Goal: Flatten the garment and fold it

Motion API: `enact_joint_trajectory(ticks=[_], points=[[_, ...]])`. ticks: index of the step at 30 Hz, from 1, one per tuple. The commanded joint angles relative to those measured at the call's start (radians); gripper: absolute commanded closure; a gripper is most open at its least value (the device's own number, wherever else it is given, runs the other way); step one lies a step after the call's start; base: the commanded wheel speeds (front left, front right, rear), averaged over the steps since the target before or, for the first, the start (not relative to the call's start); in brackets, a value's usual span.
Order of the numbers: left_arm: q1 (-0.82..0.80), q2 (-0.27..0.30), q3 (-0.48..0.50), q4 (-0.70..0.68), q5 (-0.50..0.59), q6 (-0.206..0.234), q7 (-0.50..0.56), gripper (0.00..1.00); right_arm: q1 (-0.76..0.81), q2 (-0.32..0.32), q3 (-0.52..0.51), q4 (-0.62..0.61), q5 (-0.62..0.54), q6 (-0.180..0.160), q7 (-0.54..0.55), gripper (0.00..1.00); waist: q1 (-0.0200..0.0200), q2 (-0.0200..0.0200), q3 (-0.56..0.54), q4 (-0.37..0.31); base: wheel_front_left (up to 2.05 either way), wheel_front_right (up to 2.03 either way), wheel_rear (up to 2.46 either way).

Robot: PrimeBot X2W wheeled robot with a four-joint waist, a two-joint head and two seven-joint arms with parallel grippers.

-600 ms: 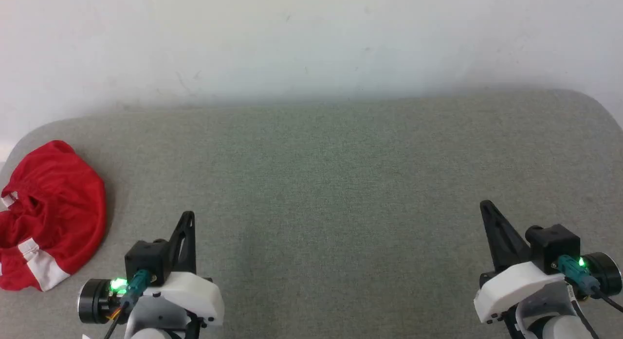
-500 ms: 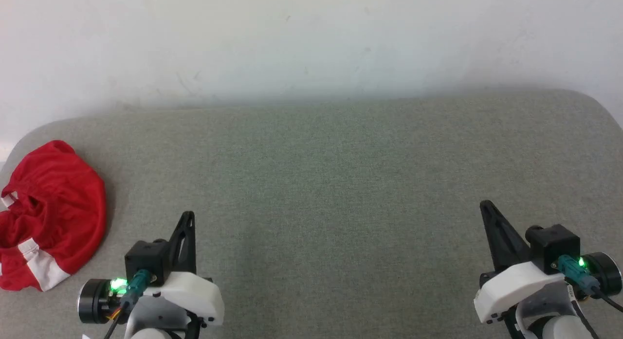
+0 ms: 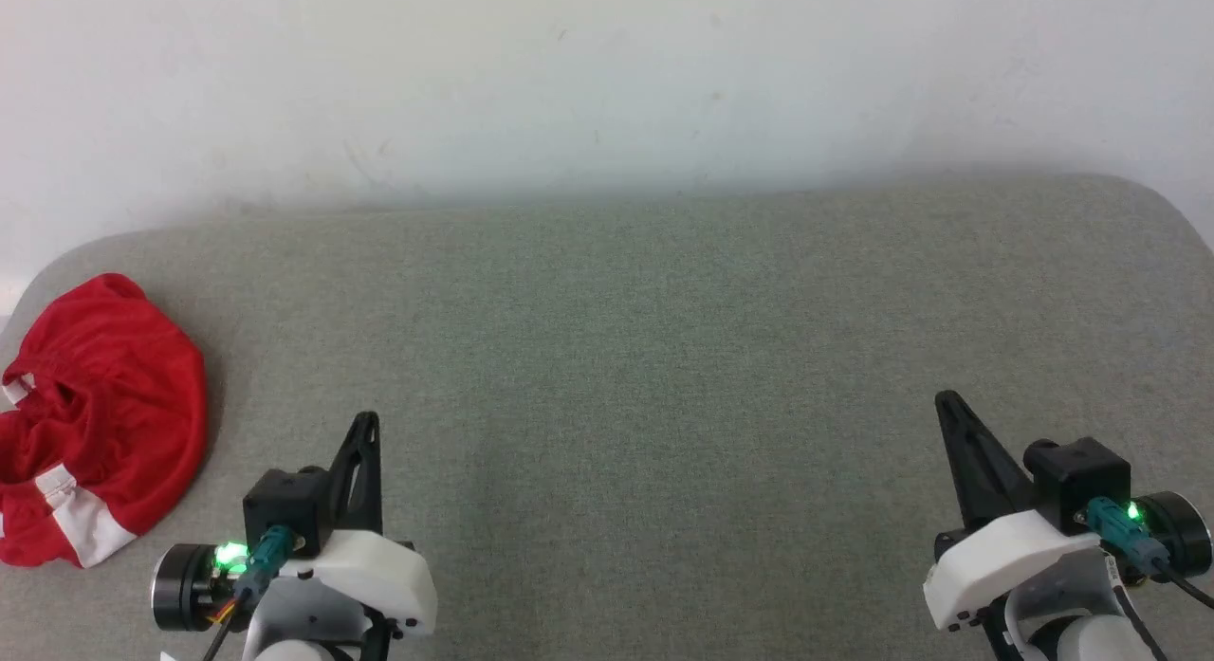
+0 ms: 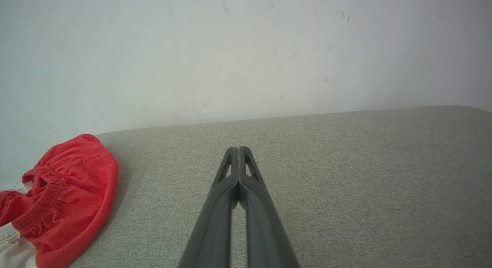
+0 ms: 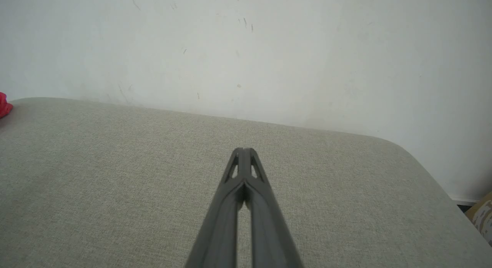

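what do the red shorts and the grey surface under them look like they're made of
Red shorts: thin, soft cloth, probably a matte synthetic knit; it slumps in loose folds, with a ribbed, gathered waistband. Grey surface: looks like matte woven upholstery cloth, judging by its fine speckled weave.

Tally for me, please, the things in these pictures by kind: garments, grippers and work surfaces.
Garments: 1, the red garment, crumpled at the surface's left edge.
Grippers: 2, the left gripper and the right gripper, both shut and holding nothing.
Work surfaces: 1, the grey padded surface.
Total: 4.
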Motion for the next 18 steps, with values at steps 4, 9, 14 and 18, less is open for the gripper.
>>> enact_joint_trajectory(ticks=[4,9,14,18], points=[[0.0,0.0,0.0,0.0,0.0,0.0,0.0,0.0,0.0,0.0,0.0,0.0,0.0,0.0,0.0,0.0,0.0,-0.0001,0.0,0.0,0.0,0.0,0.0],[-0.001,0.0,-0.005,0.001,0.003,0.01,-0.008,0.0,0.0,0.0,-0.009,0.0,0.007,0.0,-0.008,0.0,0.0,-0.0001,0.001,0.0,0.0,0.0,0.0],[-0.003,0.001,-0.011,0.0,0.006,0.023,-0.017,0.0,0.0,0.0,-0.018,-0.002,0.014,0.0,-0.017,0.0,0.0,-0.0001,0.002,0.0,0.0,0.0,0.0],[-0.005,0.003,-0.019,-0.001,0.007,0.037,-0.025,0.0,0.0,0.0,-0.027,-0.006,0.022,0.0,-0.025,0.0,0.0,-0.0001,0.003,0.0,0.0,0.0,0.0]])
